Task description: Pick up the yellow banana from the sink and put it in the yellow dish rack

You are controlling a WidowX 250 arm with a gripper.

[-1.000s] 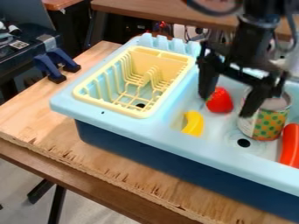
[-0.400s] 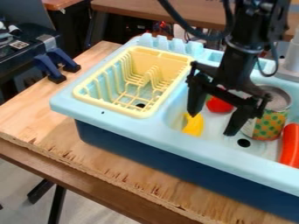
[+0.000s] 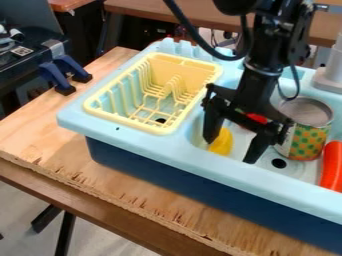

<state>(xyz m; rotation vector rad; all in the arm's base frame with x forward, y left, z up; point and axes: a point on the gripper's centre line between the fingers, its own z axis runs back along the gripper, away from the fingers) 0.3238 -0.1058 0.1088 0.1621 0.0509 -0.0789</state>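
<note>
Picture a clock laid over your view, 12 at the top edge. Your arm enters from 1 o'clock and drops steeply, so your gripper (image 3: 229, 151) hangs over the sink basin (image 3: 202, 131), tips downward. Its two fingers stand wide apart and grip nothing; the left one crosses in front of the yellow piece (image 3: 223, 142), though you can't tell whether they touch.

At 10 to 11 o'clock from your gripper, the pale yellow dish rack (image 3: 123, 120) sits on the light-blue sink unit (image 3: 160, 146), its slots bare. Within the basin, going left to right, you have the yellow piece just beside the left finger, a red piece (image 3: 257, 118) at 1 o'clock, half hidden behind the gripper, a dotted can (image 3: 309, 141) upright between 2 and 3, and an orange-red, rounded long piece (image 3: 332, 167) past 3.

The yellow piece is smooth, bright and gently curved, partly covered by the finger.
</note>
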